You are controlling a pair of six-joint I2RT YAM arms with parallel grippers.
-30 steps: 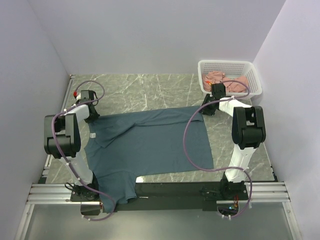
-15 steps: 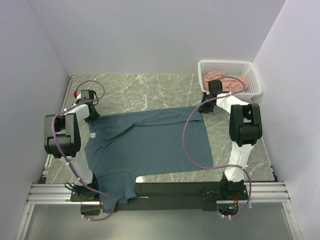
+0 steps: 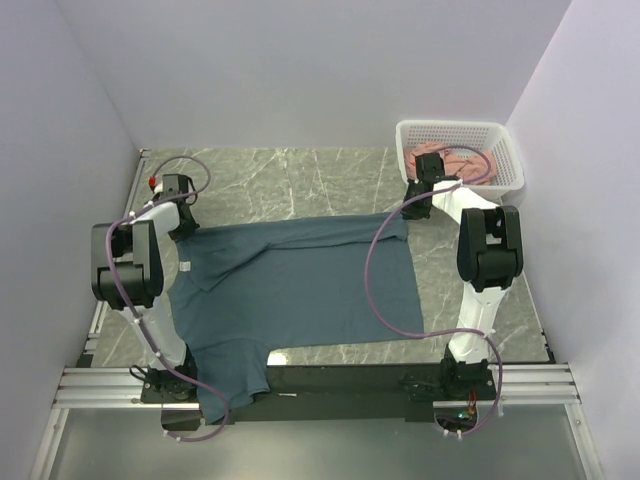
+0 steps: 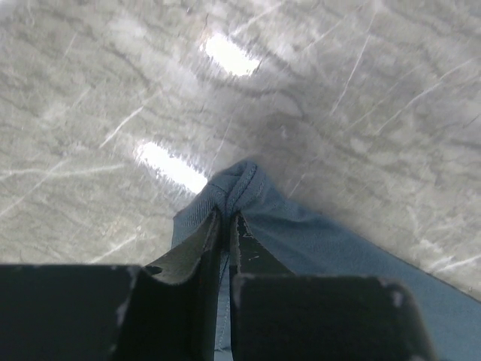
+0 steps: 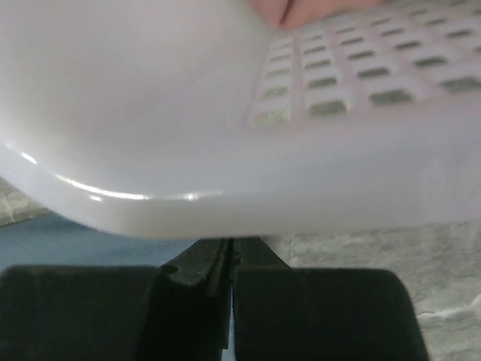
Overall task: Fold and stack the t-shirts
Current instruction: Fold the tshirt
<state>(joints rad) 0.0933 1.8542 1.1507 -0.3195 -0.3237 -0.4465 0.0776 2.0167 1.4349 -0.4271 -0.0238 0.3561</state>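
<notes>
Left gripper (image 4: 225,218) is closed to a narrow slit on a gathered fold of the dark slate-blue t-shirt (image 3: 300,285), at the garment's far corner in the upper left of the overhead view. Right gripper (image 5: 229,248) has its jaws pressed fully together at the opposite far corner, upper right of that view; the cloth edge runs straight up to it, so treat it as pinching the shirt, although the wrist view does not show cloth between the jaws. Note that the shirt lies flat on the table (image 3: 300,185) with its long axis across the frame, collar end left, hem end right, and one sleeve hanging over the near edge at lower left. Its far edge is drawn between the two grippers, so any fold toward you should need both arms moving together. Just behind the right gripper stands the white lattice basket (image 3: 505,160), holding the salmon-pink t-shirts (image 3: 470,162) in a loose heap; keep the wrist clear of its wall
</notes>
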